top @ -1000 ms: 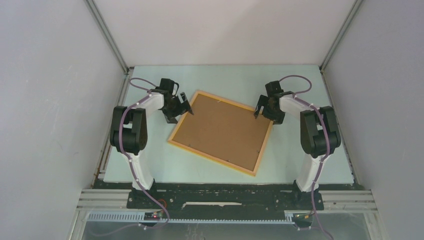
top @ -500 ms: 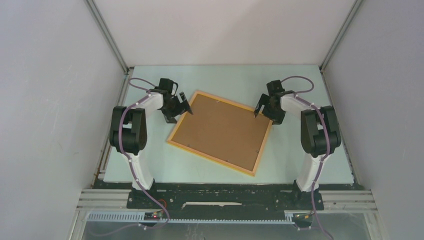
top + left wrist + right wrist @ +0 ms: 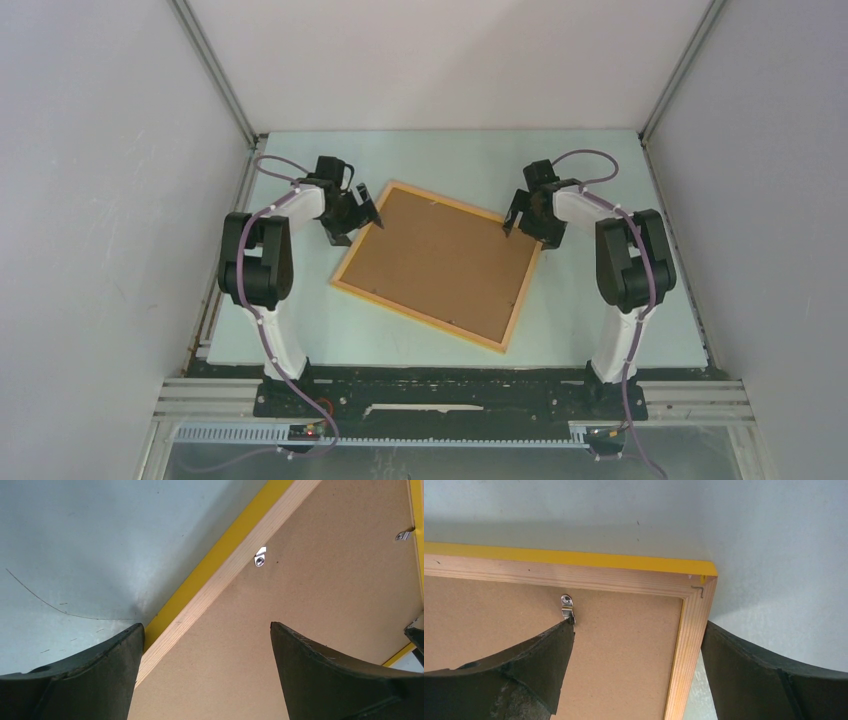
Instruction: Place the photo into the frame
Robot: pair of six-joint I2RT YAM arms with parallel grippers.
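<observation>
The frame (image 3: 418, 318) lies face down on the table, its orange-yellow rails around a brown backing board (image 3: 440, 260). The photo is hidden. My left gripper (image 3: 368, 213) is open at the frame's far left edge. In the left wrist view its jaws (image 3: 205, 625) straddle the rail (image 3: 220, 575), one finger over the table and one over the board. My right gripper (image 3: 512, 218) is open at the far right corner. Its jaws (image 3: 638, 624) straddle the side rail (image 3: 689, 630), and the left finger tip sits against a metal clip (image 3: 567, 606).
Small metal clips (image 3: 259, 558) hold the backing board along the rails. The pale green table (image 3: 600, 320) is walled by grey panels on three sides. Both arm bases stand at the near edge.
The right gripper has shifted a little to the left, and the frame has slid slightly left with it. The left gripper has barely moved.
</observation>
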